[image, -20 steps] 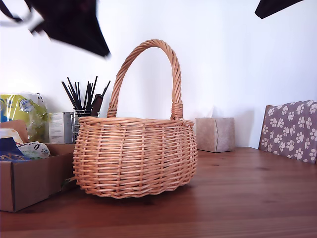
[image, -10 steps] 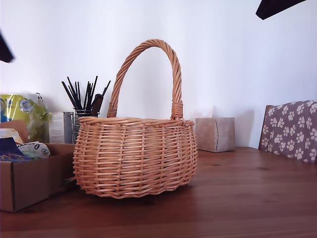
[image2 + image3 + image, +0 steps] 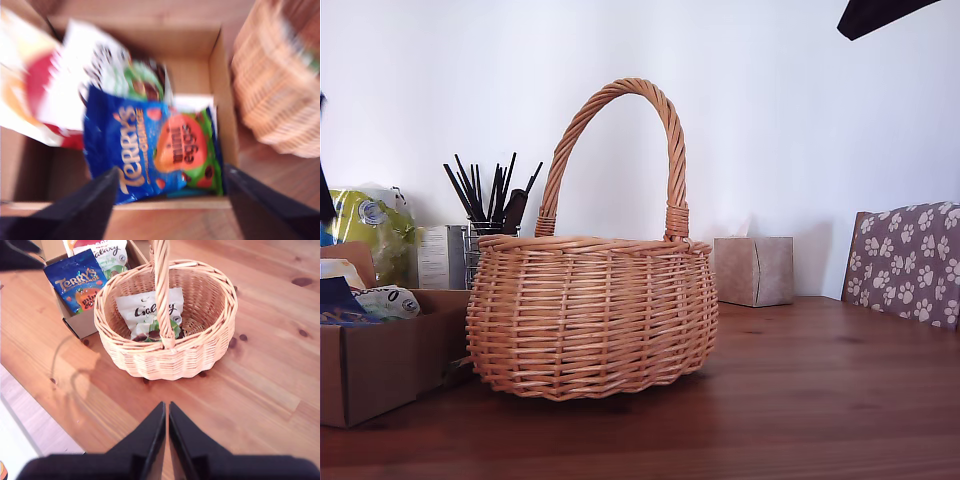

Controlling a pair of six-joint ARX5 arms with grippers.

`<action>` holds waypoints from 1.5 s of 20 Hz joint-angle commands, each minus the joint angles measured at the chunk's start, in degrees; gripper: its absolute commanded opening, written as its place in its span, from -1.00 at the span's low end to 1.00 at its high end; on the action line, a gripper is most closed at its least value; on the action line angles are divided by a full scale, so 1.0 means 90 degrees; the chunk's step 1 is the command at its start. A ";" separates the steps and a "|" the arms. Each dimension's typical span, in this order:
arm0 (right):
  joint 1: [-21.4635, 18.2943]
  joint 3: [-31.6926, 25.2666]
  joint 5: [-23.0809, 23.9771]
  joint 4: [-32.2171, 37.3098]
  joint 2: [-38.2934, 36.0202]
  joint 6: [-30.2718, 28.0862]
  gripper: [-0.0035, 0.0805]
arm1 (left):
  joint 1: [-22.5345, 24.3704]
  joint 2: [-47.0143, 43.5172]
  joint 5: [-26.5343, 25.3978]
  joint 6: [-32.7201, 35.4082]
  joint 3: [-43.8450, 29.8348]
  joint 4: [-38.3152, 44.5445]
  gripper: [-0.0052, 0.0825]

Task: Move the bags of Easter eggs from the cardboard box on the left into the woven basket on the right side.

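Note:
The woven basket [image 3: 590, 310] stands mid-table; in the second wrist view one white bag [image 3: 145, 310] lies inside the basket [image 3: 220, 335]. At the exterior view's left is the cardboard box [image 3: 380, 360]. My first gripper [image 3: 170, 210] hovers open above the box [image 3: 220, 100], over a blue bag [image 3: 135, 150], a white bag [image 3: 85, 70] and a red-yellow bag [image 3: 30, 90], touching none. Only a dark sliver of that arm [image 3: 324, 205] shows in the exterior view. My second gripper [image 3: 165, 430] is shut and empty, high over the table beside the basket.
Behind the box are a large yellow-green bag [image 3: 370, 225] and a holder of dark pens [image 3: 485, 200]. A tan tissue box [image 3: 753, 270] and a paw-print cushion [image 3: 910, 260] sit at the exterior view's right. Part of an arm [image 3: 880, 12] shows at the top right.
The dark arm at the exterior view's top left has swung left and down toward the box; only a sliver shows at the left edge now. The basket and box have not moved.

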 commanded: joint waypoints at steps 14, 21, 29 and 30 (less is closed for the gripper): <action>0.1309 0.0007 -0.0068 0.0015 -0.0002 -0.0017 -0.90 | 0.0194 0.2404 -0.0590 0.0318 0.0772 0.0092 0.77; 0.1311 0.0007 -0.0068 0.0012 -0.0002 -0.0017 -0.90 | 0.0323 0.2633 -0.0816 0.0318 0.0782 0.0036 0.77; 0.1309 0.0007 -0.0066 0.0012 -0.0002 -0.0027 -0.90 | 0.0410 0.2635 0.0695 0.0265 0.0782 0.0070 0.77; 0.1309 0.0007 -0.0063 0.0012 -0.0002 -0.0046 -0.90 | 0.0410 0.2645 0.0906 0.0262 0.0782 0.0005 0.77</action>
